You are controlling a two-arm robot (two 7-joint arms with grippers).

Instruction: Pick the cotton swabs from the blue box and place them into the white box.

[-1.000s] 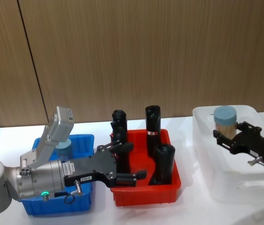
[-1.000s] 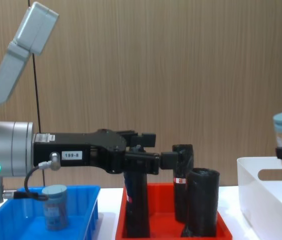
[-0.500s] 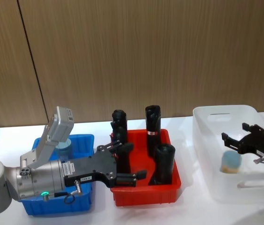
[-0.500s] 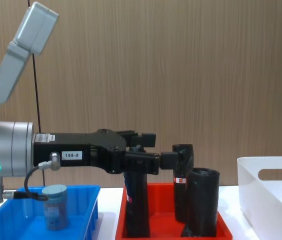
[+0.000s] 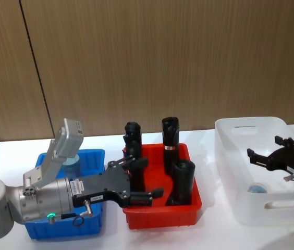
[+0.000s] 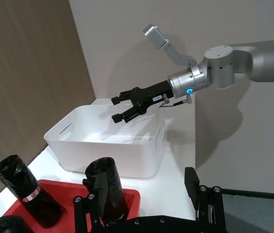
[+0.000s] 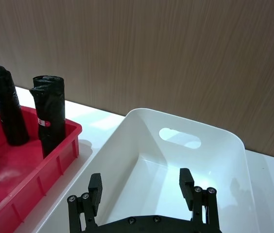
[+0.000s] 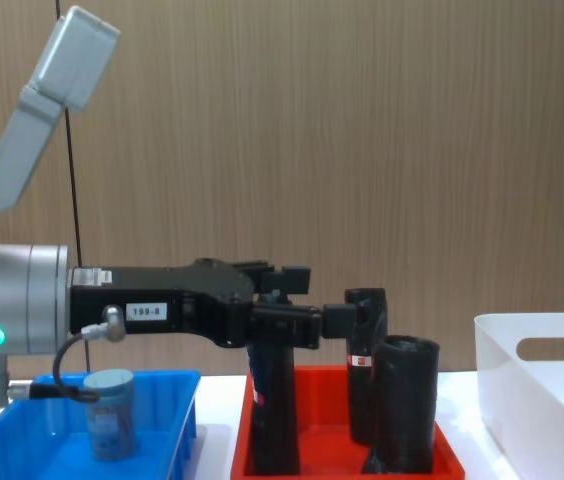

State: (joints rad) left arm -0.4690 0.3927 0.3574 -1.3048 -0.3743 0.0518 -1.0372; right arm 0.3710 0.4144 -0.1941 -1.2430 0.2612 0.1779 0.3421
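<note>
Right claw: the right gripper (image 5: 264,147) hangs over the white box (image 5: 225,125), above its open top, and from where I stand its fingers are spread wide with nothing between them.
Left claw: the left gripper (image 5: 149,179) reaches across from the blue box (image 5: 92,153) side and sits over the red tray (image 5: 162,216). Its fingers are parted too, gripping nothing. One black roll (image 6: 109,187) stands beyond the fingertips, and I cannot tell if it touches either finger.
Cotton swabs, delivered: one tub (image 5: 256,188) sits low on the floor of the white box, its blue lid showing below the right claw.
Cotton swabs, waiting: another tub (image 8: 110,412) stands upright in the blue box, under the left arm.
Boxes: blue at the left end of the white table (image 5: 209,234), white at the right end, well apart, with the red tray between them.
Red tray: holds several tall black rolls, standing upright.
</note>
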